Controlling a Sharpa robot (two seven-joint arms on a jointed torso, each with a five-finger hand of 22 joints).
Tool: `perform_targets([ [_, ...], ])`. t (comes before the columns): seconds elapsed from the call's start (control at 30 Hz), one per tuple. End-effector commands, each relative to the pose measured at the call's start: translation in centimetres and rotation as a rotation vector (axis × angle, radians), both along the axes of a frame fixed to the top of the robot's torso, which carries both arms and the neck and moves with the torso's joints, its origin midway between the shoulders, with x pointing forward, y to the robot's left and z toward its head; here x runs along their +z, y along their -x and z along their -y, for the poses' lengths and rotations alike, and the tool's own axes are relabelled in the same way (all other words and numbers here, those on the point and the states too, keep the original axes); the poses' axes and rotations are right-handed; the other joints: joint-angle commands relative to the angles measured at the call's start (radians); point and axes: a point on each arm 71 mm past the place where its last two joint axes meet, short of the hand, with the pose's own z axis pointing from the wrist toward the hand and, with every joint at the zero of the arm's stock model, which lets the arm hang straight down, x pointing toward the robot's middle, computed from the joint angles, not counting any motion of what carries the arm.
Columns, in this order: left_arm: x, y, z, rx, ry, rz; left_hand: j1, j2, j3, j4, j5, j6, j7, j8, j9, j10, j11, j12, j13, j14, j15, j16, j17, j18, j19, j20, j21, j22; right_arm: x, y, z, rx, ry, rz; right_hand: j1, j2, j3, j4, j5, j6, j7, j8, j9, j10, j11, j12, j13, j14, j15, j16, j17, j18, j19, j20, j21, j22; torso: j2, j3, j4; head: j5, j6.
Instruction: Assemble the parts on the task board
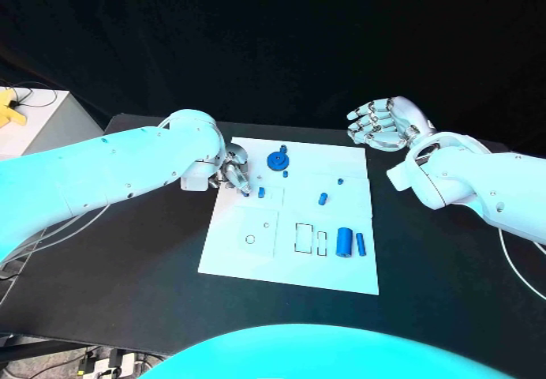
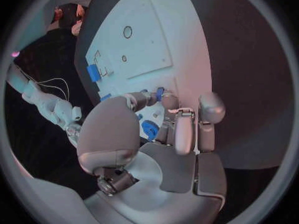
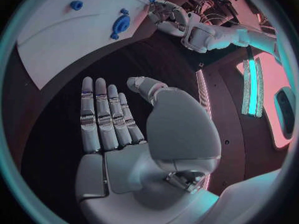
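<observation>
1. Head view: the task board (image 1: pixel 244 257) lies mid-worktop (image 1: pixel 125 300), with most parts loose, so assembly looks barely begun.
2. Near its far edge a blue gear (image 1: pixel 277 160) sits; whether it is seated cannot be told.
3. Two blue cylinders (image 1: pixel 352 241) lie just beside the rectangular outlines (image 1: pixel 309 238), not yet placed; a small peg (image 1: pixel 324 197) lies mid-board.
4. The left robot hand (image 1: pixel 233 175) pinches a small blue part (image 2: pixel 159 92) over the board's left edge.
5. The right robot hand (image 1: pixel 381 122) hangs released, fingers spread, holding nothing, off the board's far right corner.
</observation>
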Motion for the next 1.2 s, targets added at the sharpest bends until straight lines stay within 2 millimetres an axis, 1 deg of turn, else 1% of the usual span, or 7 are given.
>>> perform_targets([
  [0.03, -0.53, 0.19, 0.3, -0.011, -0.002, -0.018, 0.003, 0.011, 0.204, -0.2, 0.004, -0.001, -0.004, -0.001, 0.002, 0.003, -0.006, -0.005, -0.001, 0.065, -0.01, 0.003, 0.134, -0.018, 0.003, 0.0, 0.002, -0.002, 0.0, 0.08, -0.2, 0.02, 0.001, 0.002, -0.011, -0.002, 0.001, -0.007, 0.005, -0.005, 0.047, 0.006, -0.001, 0.002, 0.008, -0.004, -0.002, 0.007, 0.001, -0.004, -0.001, 0.012, 0.003, 0.002, 0.001, -0.001, 0.0, 0.0004, -0.0004, 0.001, 0.0],
  [0.3, -0.7, 0.2, 0.48, -0.015, -0.003, -0.045, 0.002, 0.011, 0.205, -0.199, 0.003, -0.001, -0.003, -0.002, 0.002, 0.004, -0.006, -0.006, -0.001, 0.065, -0.01, 0.002, 0.133, -0.017, 0.001, 0.0, 0.0, -0.006, -0.01, 0.08, -0.2, 0.02, 0.001, 0.001, -0.011, -0.002, 0.001, -0.007, 0.005, -0.005, 0.047, 0.006, -0.001, 0.002, 0.008, -0.004, -0.002, 0.007, 0.001, -0.004, -0.001, 0.012, 0.003, 0.002, 0.001, -0.001, -0.001, 0.0004, -0.0002, -0.002, 0.0],
  [0.47, -0.72, -0.04, 0.37, 0.007, 0.015, -0.041, -0.021, 0.014, 0.185, -0.18, -0.009, -0.007, -0.002, -0.01, 0.002, 0.009, -0.004, -0.007, -0.001, 0.064, -0.007, 0.0, 0.129, -0.017, -0.006, 0.002, -0.005, -0.013, -0.01, 0.09, -0.17, 0.019, 0.001, 0.0, -0.011, -0.002, 0.001, -0.007, 0.005, -0.005, 0.047, 0.006, -0.001, 0.002, 0.008, -0.004, -0.002, 0.007, 0.001, -0.004, -0.001, 0.012, 0.003, 0.002, 0.001, -0.001, -0.001, -0.0002, 0.0013, -0.005, 0.0],
  [0.77, -0.69, -0.3, 0.16, 0.035, 0.037, -0.019, -0.132, -0.015, -0.035, -0.056, -0.028, -0.002, -0.005, -0.071, -0.031, -0.005, -0.002, -0.006, -0.003, 0.055, -0.004, -0.015, 0.107, -0.015, -0.011, 0.006, -0.034, -0.038, 0.0, 0.1, -0.13, 0.019, 0.001, 0.0, -0.012, -0.002, 0.001, -0.008, 0.005, -0.006, 0.047, 0.006, -0.001, 0.001, 0.008, -0.004, -0.002, 0.007, 0.001, -0.004, -0.001, 0.011, 0.004, 0.002, 0.001, -0.003, -0.001, 0.0, 0.0003, -0.004, 0.0],
  [0.93, -0.68, -0.37, 0.04, 0.039, 0.035, -0.011, -0.137, -0.021, -0.116, -0.022, -0.031, 0.005, -0.002, -0.082, -0.037, -0.01, 0.001, -0.005, -0.002, 0.054, -0.002, -0.016, 0.105, -0.014, -0.01, 0.008, -0.04, -0.044, -0.01, 0.11, -0.1, 0.019, 0.002, 0.0, -0.012, -0.002, 0.001, -0.008, 0.005, -0.006, 0.047, 0.006, -0.001, 0.001, 0.008, -0.004, -0.002, 0.007, 0.001, -0.004, -0.001, 0.011, 0.004, 0.002, 0.001, -0.003, -0.001, -0.0002, 0.0006, -0.005, 0.0],
  [1.0, -0.66, -0.42, -0.04, 0.042, 0.032, -0.005, -0.131, -0.021, -0.186, 0.006, -0.032, 0.006, 0.0, -0.087, -0.038, -0.014, 0.003, -0.005, -0.001, 0.053, 0.0, -0.018, 0.103, -0.013, -0.01, 0.009, -0.044, -0.048, -0.01, 0.11, -0.09, 0.018, 0.002, -0.001, -0.012, -0.002, 0.001, -0.008, 0.005, -0.006, 0.047, 0.006, -0.001, 0.001, 0.008, -0.004, -0.002, 0.007, 0.001, -0.004, -0.001, 0.011, 0.004, 0.002, 0.001, -0.003, -0.001, -0.0002, 0.0011, -0.005, 0.0],
  [1.2, -0.66, -0.46, -0.15, 0.044, 0.027, 0.001, -0.11, -0.018, -0.245, 0.03, -0.032, 0.01, -0.001, -0.087, -0.036, -0.018, 0.003, -0.007, -0.003, 0.052, 0.0, -0.019, 0.101, -0.013, -0.009, 0.009, -0.048, -0.051, -0.01, 0.11, -0.09, 0.019, 0.002, -0.001, -0.012, -0.002, 0.001, -0.008, 0.005, -0.006, 0.047, 0.006, -0.001, 0.001, 0.008, -0.004, -0.002, 0.007, 0.001, -0.004, -0.001, 0.011, 0.004, 0.002, 0.001, -0.003, -0.002, -0.0004, 0.001, -0.005, 0.0],
])
